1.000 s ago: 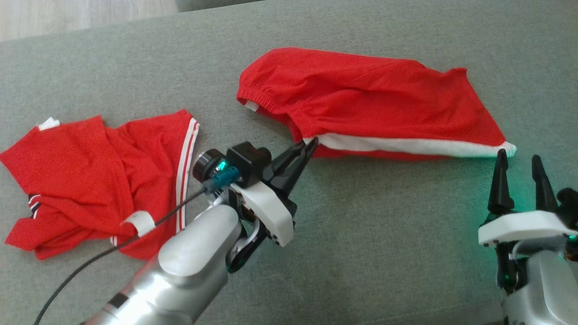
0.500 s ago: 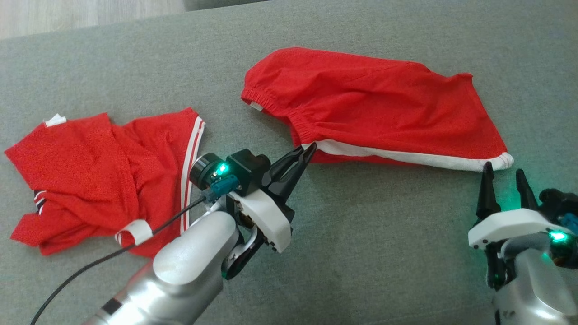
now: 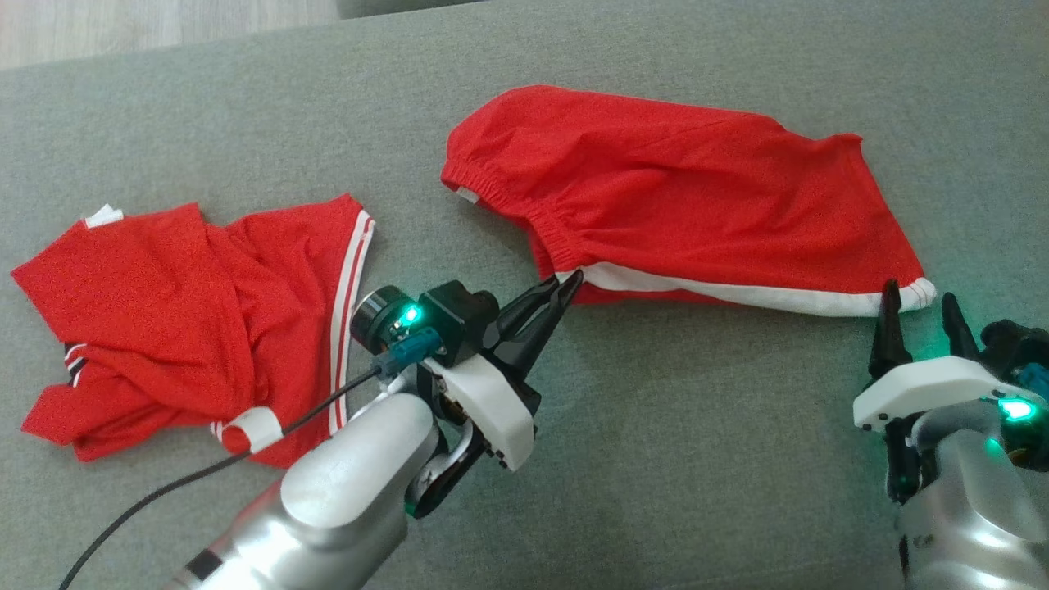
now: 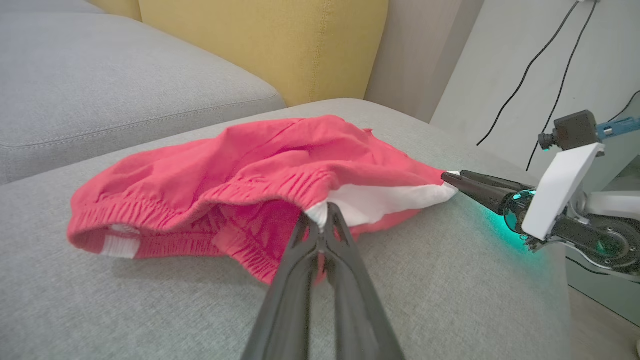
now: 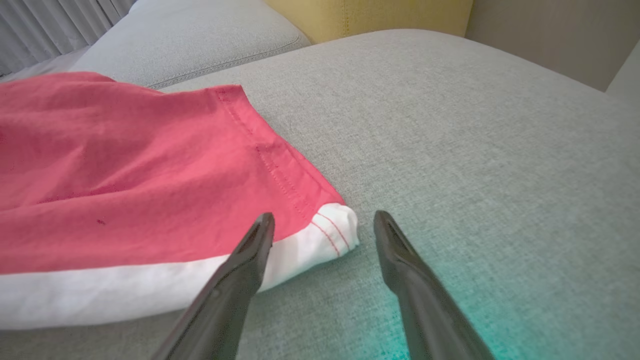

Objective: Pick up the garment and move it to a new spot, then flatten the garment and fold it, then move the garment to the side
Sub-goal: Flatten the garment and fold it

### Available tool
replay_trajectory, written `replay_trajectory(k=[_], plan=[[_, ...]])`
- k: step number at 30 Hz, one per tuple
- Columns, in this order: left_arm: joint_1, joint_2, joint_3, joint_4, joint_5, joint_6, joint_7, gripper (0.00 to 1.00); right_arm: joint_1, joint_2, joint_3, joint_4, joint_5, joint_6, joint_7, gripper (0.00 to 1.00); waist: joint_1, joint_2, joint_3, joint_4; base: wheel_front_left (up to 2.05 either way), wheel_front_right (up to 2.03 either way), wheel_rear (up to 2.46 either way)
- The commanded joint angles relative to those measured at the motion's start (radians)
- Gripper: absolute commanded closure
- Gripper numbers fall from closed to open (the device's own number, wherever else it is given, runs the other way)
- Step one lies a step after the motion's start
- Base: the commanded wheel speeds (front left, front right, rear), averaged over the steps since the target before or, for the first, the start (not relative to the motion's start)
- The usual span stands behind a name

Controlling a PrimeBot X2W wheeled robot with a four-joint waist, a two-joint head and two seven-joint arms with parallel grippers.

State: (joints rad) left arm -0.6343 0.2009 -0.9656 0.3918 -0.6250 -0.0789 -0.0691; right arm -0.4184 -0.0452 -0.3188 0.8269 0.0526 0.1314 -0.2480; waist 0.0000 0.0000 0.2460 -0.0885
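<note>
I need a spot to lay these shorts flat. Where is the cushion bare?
Bare: the near cushion between the left fingers and right fingers, below the shorts; also beyond the shorts. Crowded: the left, where the shirt lies.

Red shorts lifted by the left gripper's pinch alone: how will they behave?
Likely floppy: the red shorts lie wrinkled and slumped on the cushion. Probably light, so the left gripper, pinching one white-trimmed corner, should hold them. The far end would probably drag unless the open right gripper takes its corner.
</note>
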Motion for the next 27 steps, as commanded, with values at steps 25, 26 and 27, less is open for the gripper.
replay_trajectory(k=[25, 26, 27], plan=[[-0.013, 0.053, 0.030, -0.053, -0.025, 0.030, 0.010, 1.00, -0.084, -0.005, 0.018, 0.030, -0.016, -0.001, -0.014, 1.00, 0.0000, 0.0000, -0.025, 0.003, 0.00, 0.00, 0.00], [-0.014, 0.057, 0.035, -0.054, -0.027, 0.033, 0.009, 1.00, -0.083, -0.005, 0.038, 0.012, 0.001, -0.001, -0.014, 1.00, 0.0000, 0.0000, -0.032, 0.001, 0.00, 0.00, 0.00], [-0.017, 0.063, 0.040, -0.055, -0.028, 0.036, 0.008, 1.00, -0.083, -0.005, 0.052, -0.007, 0.021, -0.001, -0.014, 1.00, 0.0000, 0.0000, -0.039, 0.000, 0.00, 0.00, 0.00]])
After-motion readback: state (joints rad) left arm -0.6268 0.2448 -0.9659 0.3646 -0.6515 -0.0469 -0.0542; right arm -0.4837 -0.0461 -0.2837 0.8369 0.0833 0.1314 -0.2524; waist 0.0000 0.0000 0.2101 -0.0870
